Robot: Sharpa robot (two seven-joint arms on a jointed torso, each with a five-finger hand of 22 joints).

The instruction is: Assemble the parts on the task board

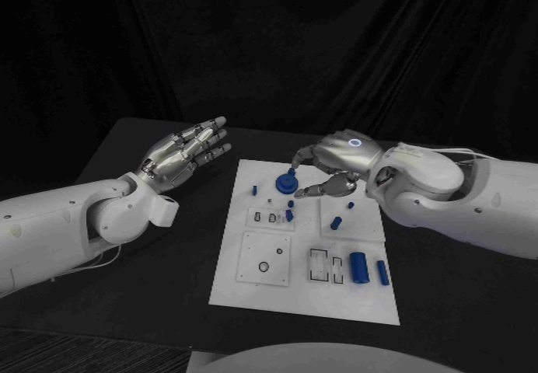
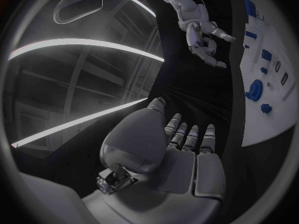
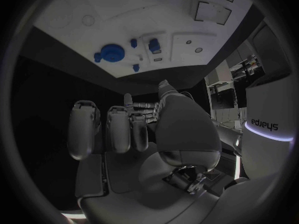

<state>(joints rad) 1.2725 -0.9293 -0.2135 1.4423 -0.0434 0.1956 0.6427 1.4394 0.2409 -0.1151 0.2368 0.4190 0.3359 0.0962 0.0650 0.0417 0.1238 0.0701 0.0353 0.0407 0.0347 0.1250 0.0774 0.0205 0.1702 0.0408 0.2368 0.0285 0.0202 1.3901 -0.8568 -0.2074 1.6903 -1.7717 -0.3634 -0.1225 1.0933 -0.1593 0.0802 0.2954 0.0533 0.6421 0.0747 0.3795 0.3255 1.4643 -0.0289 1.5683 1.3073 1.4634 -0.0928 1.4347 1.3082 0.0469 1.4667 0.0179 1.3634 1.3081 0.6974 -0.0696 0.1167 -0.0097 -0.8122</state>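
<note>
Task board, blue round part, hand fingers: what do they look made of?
Task board: likely rigid plastic or painted sheet, matte white, flat with dark-outlined recesses. Blue round part: probably moulded or printed plastic, uniform matte blue. Right hand fingers: metal-looking, silver with bright glints; could be coated plastic.

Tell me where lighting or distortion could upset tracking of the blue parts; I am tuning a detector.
Head view: dim, black table, white task board stands out, blue parts small; the round blue part sits close by the right hand. Left wrist view: fisheye bends the board's edge, bright light streaks behind the left hand. Right wrist view: board curved, parts tiny.
</note>
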